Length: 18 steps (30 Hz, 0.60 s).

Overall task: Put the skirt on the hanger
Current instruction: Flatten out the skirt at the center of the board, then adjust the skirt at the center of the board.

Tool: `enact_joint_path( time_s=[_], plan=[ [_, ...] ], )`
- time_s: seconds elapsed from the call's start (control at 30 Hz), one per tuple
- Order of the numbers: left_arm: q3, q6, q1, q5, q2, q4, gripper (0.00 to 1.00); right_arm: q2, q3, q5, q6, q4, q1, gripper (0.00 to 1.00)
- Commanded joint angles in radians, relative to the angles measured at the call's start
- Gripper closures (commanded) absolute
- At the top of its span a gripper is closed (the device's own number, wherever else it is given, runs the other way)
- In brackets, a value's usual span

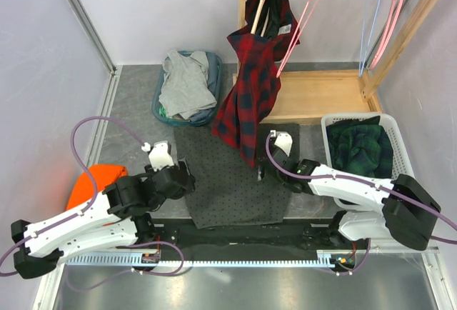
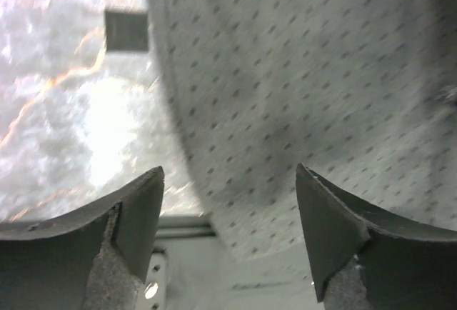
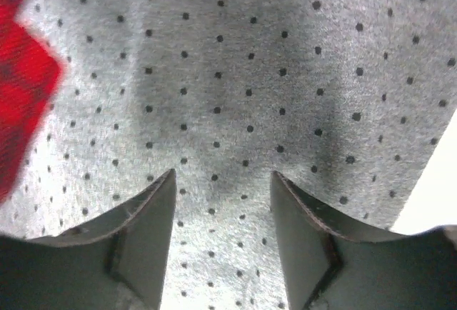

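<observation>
A dark grey dotted skirt (image 1: 228, 178) lies flat on the table between my two arms. My left gripper (image 1: 183, 178) is open just above its left edge; in the left wrist view (image 2: 230, 181) nothing sits between the fingers, and the skirt (image 2: 307, 74) spreads to the right. My right gripper (image 1: 270, 164) is open over the skirt's right side; its wrist view (image 3: 223, 181) shows the dotted skirt (image 3: 250, 74) below it. Pink hangers (image 1: 303, 17) dangle bare from the wooden rack at the back. A wooden hanger (image 1: 258, 6) there carries a red plaid garment (image 1: 250, 88).
The plaid garment's hem hangs over the skirt's top right part and shows in the right wrist view (image 3: 21, 74). A blue-green basket (image 1: 158, 103) of grey clothes stands at the back left, a white basket (image 1: 394, 138) with dark green cloth on the right, an orange item (image 1: 89, 185) on the left.
</observation>
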<state>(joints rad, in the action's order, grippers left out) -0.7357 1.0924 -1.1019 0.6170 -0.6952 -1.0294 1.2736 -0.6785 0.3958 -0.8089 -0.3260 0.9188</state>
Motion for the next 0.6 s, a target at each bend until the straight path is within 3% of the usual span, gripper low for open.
enact_joint_path(
  time_s=[0.0, 0.1, 0.17, 0.4, 0.57],
  plan=[
    [-0.037, -0.117, -0.001, 0.076, -0.062, 0.267, 0.16, 0.050, 0.000, 0.060, -0.079, -0.005, 0.002, 0.44],
    [-0.036, -0.187, 0.029, 0.066, -0.163, 0.408, 0.14, 0.090, 0.011, 0.071, -0.127, -0.036, 0.002, 0.67],
    [-0.036, -0.248, 0.071, -0.032, -0.217, 0.474, 0.14, 0.101, 0.033, 0.087, -0.162, -0.054, 0.002, 0.79],
    [0.016, -0.353, 0.345, -0.351, -0.472, 0.719, 0.16, 0.125, 0.065, 0.163, -0.214, -0.123, -0.012, 0.98],
    [0.012, -0.388, 0.404, -0.422, -0.664, 0.801, 0.18, 0.121, 0.059, 0.178, -0.208, -0.125, -0.024, 1.00]
  ],
)
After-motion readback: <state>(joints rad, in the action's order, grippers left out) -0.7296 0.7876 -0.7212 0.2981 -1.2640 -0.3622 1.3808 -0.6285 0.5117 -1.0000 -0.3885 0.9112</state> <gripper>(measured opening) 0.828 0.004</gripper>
